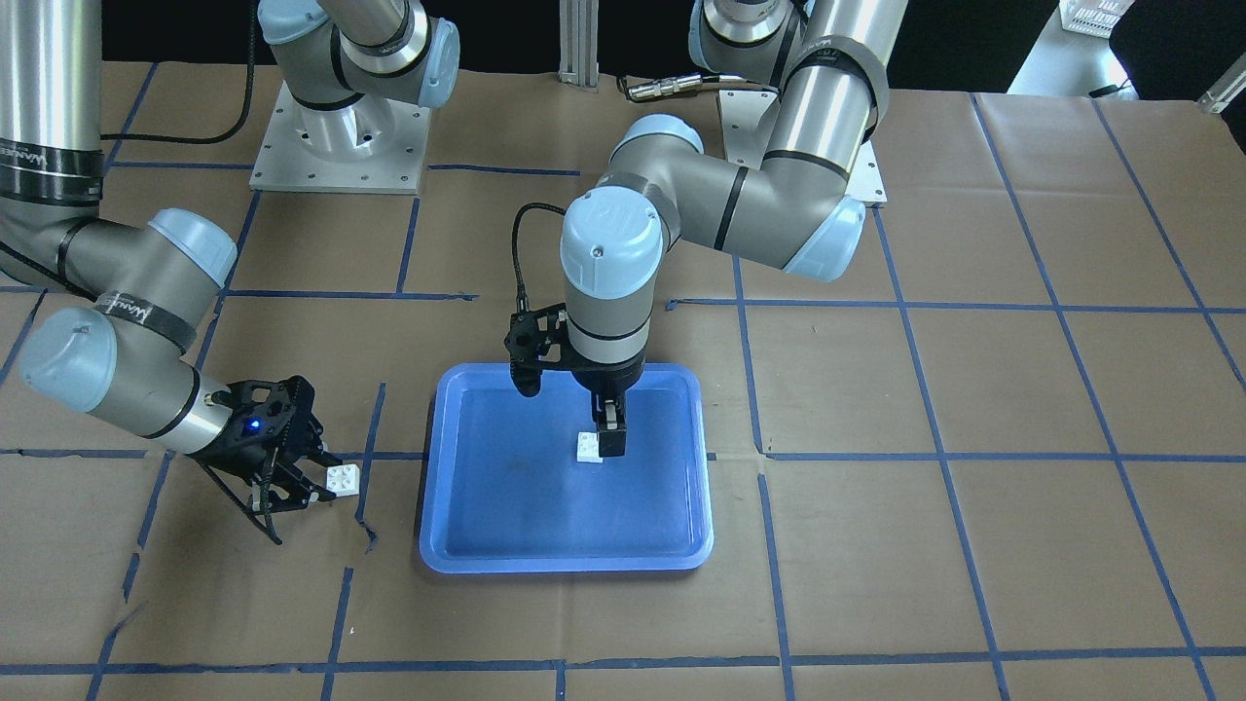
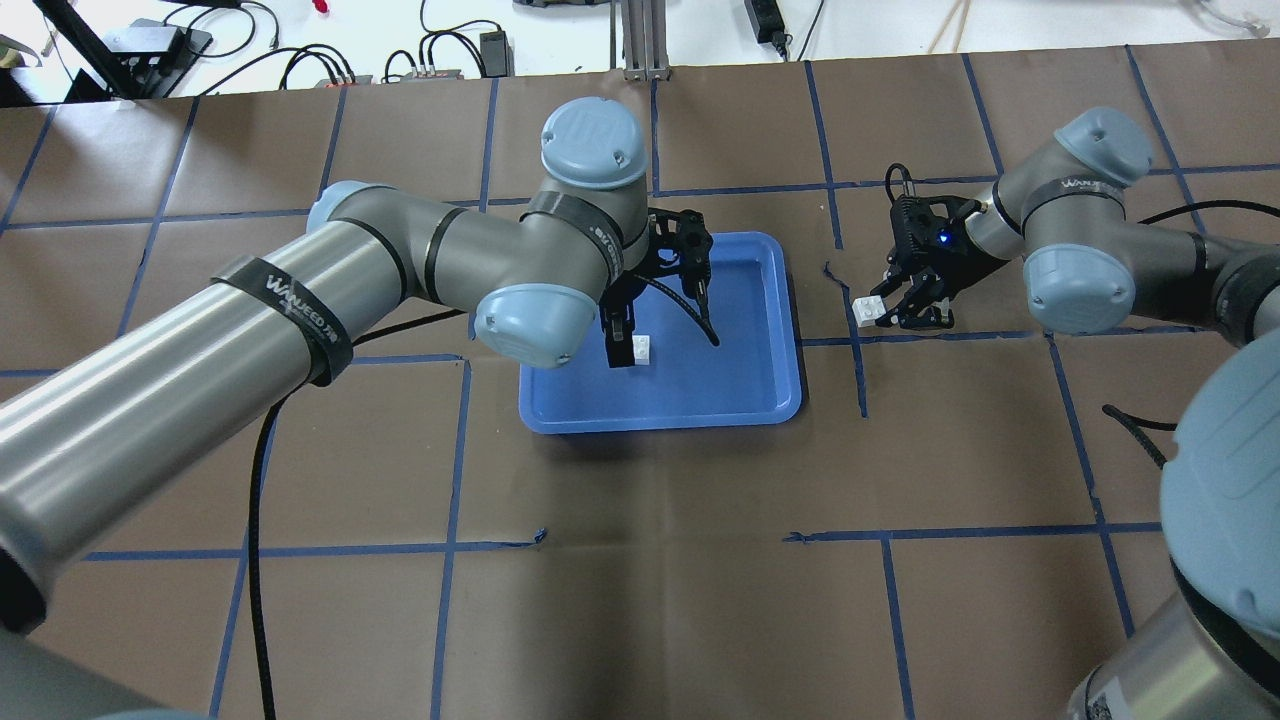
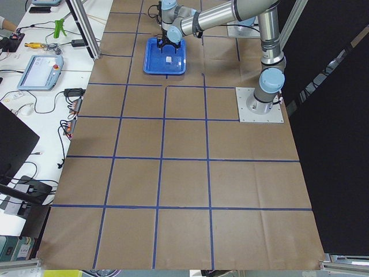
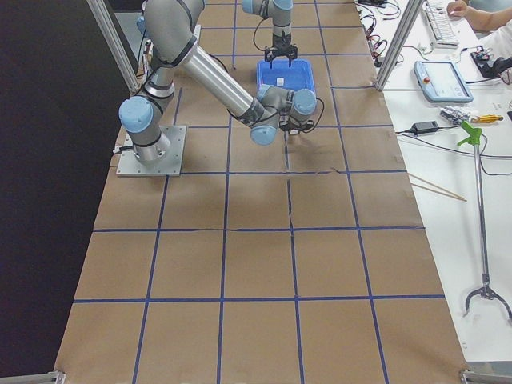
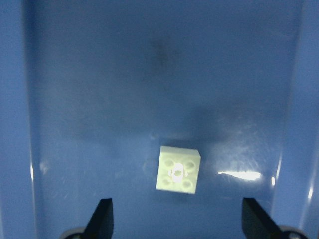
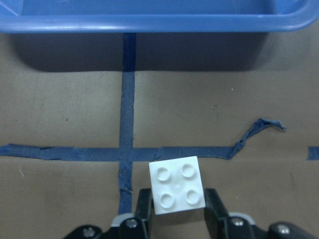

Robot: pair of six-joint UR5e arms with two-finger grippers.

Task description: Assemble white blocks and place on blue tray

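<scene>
The blue tray [image 1: 487,545] lies at the table's middle. One white block [image 1: 587,446] lies in it, and the left wrist view shows this block [image 5: 178,169] on the tray floor [image 5: 75,74]. My left gripper [image 1: 608,428] hangs just over that block, open and empty, with its fingertips [image 5: 103,219] wide apart on either side. My right gripper [image 1: 316,479] is beside the tray, tilted low over the paper. It is part open around the second white block [image 6: 178,191], studs towards the camera. That block also shows in the overhead view [image 2: 868,310].
Brown paper with blue tape lines [image 6: 124,149] covers the table. The tray's rim [image 6: 149,22] lies just ahead of my right gripper. The arm base plates [image 1: 341,136] stand at the robot's side. Benches with tools and cables [image 3: 40,63] line the far side.
</scene>
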